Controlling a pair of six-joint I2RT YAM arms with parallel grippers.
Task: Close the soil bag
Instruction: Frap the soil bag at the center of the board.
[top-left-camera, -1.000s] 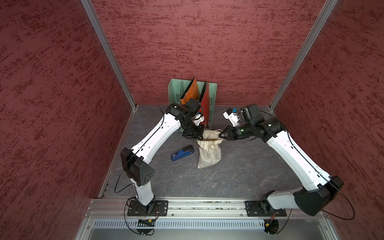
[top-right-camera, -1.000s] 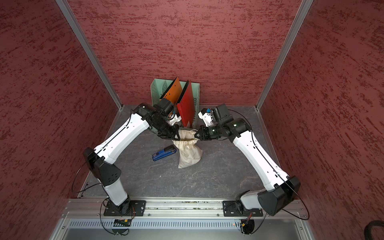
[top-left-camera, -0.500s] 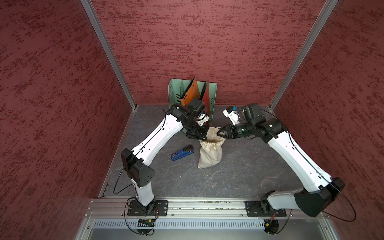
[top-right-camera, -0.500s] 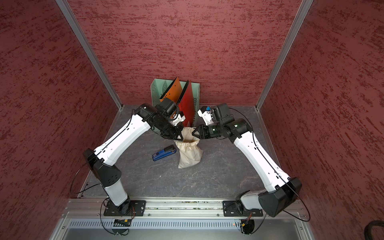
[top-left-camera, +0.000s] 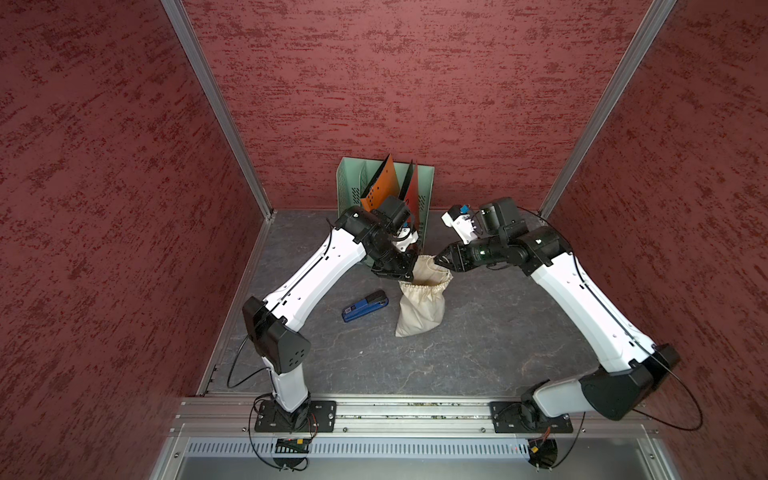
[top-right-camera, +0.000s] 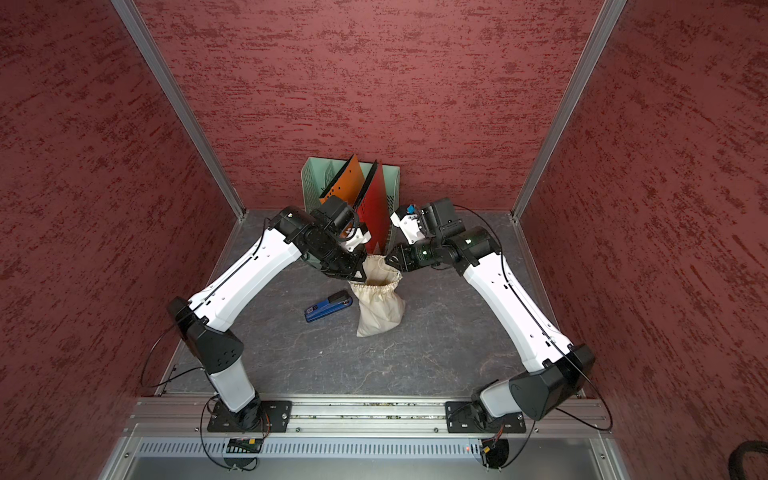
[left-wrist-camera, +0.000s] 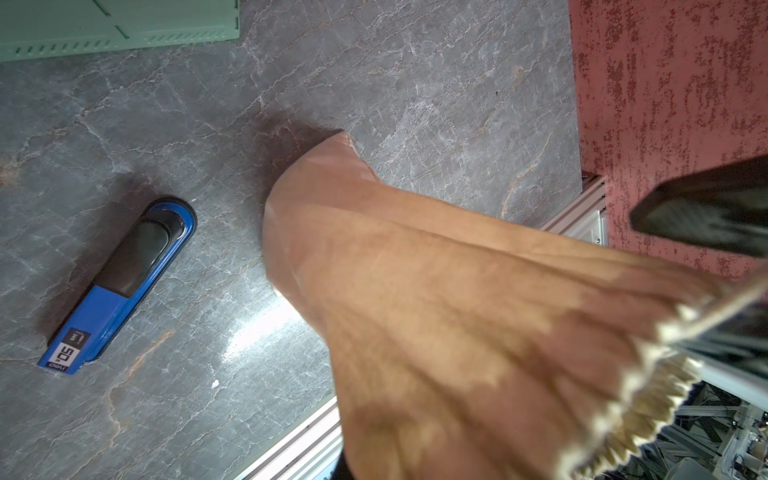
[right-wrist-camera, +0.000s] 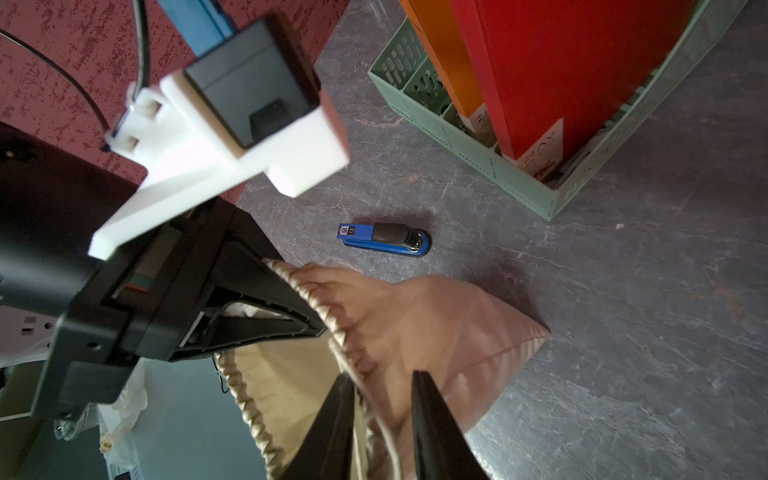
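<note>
Cream soil bag (top-left-camera: 419, 307) seemingly stands upright, mouth up.

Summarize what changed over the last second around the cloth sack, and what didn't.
The right gripper edged in toward the left gripper; its fingers, shut before, now stand apart astride the rim of the cream cloth drawstring soil bag, whose mouth has opened wider. The left gripper stays shut on that rim. The bag's base, the blue stapler and the green slotted file rack have not moved.
</note>
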